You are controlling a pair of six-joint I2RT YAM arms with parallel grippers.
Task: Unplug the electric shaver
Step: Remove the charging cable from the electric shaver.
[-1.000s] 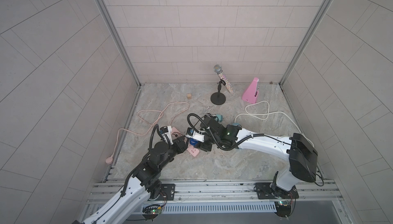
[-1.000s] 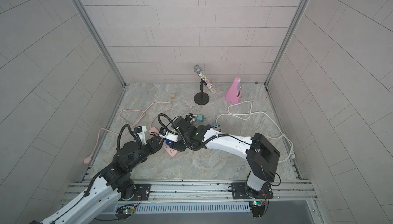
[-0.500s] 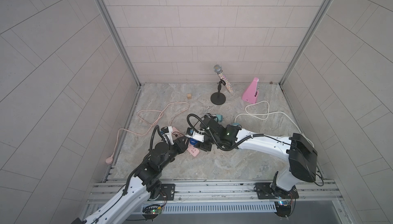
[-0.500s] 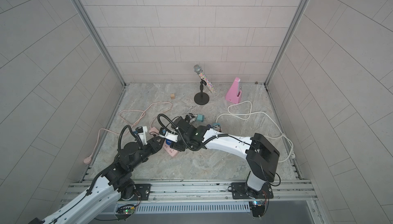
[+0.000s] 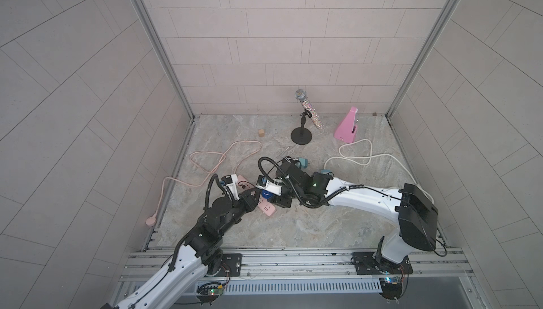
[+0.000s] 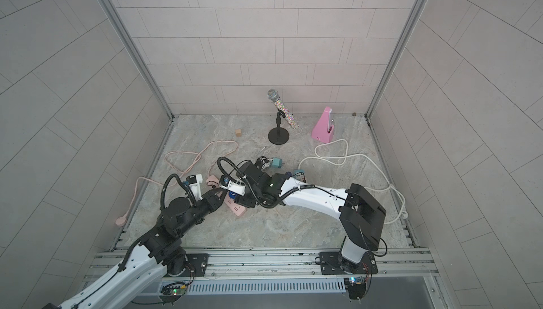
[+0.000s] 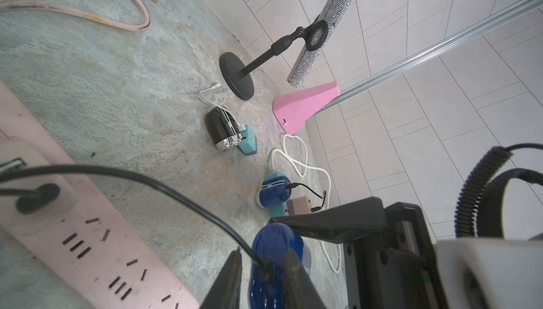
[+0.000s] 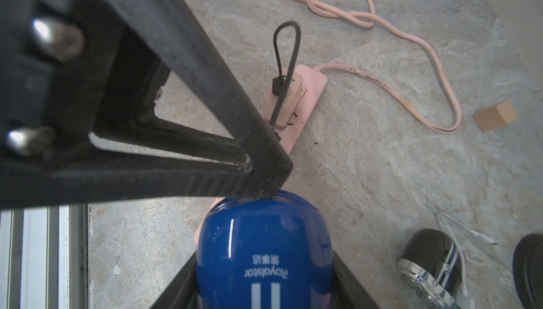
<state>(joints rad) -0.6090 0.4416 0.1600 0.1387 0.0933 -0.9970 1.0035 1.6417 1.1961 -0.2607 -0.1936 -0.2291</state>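
The blue electric shaver [image 7: 276, 243] is sitting low in the left wrist frame, right of centre. In a top view the electric shaver [image 5: 266, 194] is lying just left of centre, over the near end of the pink power strip [image 7: 88, 234]. Your right gripper [image 8: 264, 256] is clamping its body from both sides at the bottom of the right wrist frame. The black cable [image 7: 176, 196] is running into the shaver's end with its plug seated, and it is looping back to a cream adapter [image 8: 286, 96] on the strip. Your left gripper [image 7: 263, 259] is straddling that plug. Its fingers [image 7: 233, 275] are standing a little apart, with what looks like a sliver of gap on each side, though the view is tight there. Further out, a black shaver [image 7: 220, 128] is lying mid-frame. A microphone [image 7: 320, 28] is leaning in its stand at the top, and a pink wedge [image 7: 305, 107] is sitting just below it.
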